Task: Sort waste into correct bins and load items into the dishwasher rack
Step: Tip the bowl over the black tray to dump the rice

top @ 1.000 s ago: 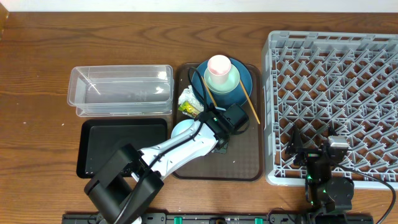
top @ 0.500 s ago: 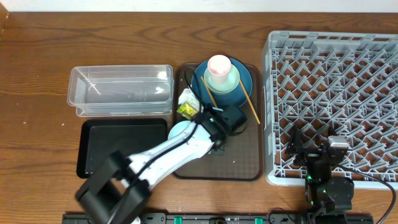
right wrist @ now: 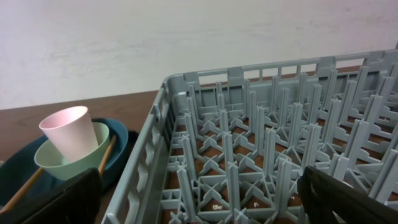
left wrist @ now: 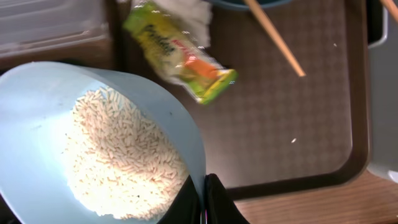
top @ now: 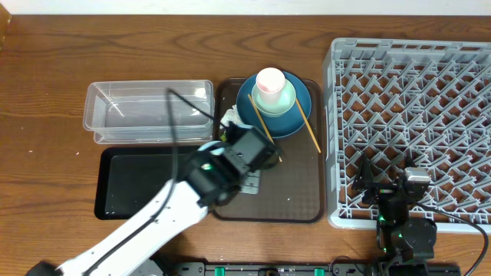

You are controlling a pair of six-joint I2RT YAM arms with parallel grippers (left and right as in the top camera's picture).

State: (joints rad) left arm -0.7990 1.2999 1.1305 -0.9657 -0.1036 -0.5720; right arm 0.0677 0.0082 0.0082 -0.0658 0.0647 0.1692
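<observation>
My left gripper (left wrist: 204,190) is shut on the rim of the pale blue-white bowl (left wrist: 37,93), which holds a heap of white rice grains (left wrist: 118,155). Overhead, the left gripper (top: 253,149) hangs over the brown tray's left side and the arm hides the bowl. Beyond the bowl lie the yellow-green-orange wrapper (left wrist: 180,53) and the white tissue (left wrist: 186,11). The dark blue plate (top: 301,109) carries the mint-green bowl (top: 282,100) with the pink cup (top: 270,81) inside, and chopsticks (top: 310,132) lean across it. My right gripper (right wrist: 199,196) stands open at the near edge of the grey rack (top: 414,115).
The clear tub (top: 149,111) sits at the left with the black tray (top: 130,184) in front of it. The brown serving tray (top: 295,192) lies between them and the rack. A few stray grains dot the brown tray (left wrist: 298,130).
The left arm has risen and swung left, carrying the rice bowl with it; the bowl, visible overhead before, is now under the arm. The right arm has not moved.
</observation>
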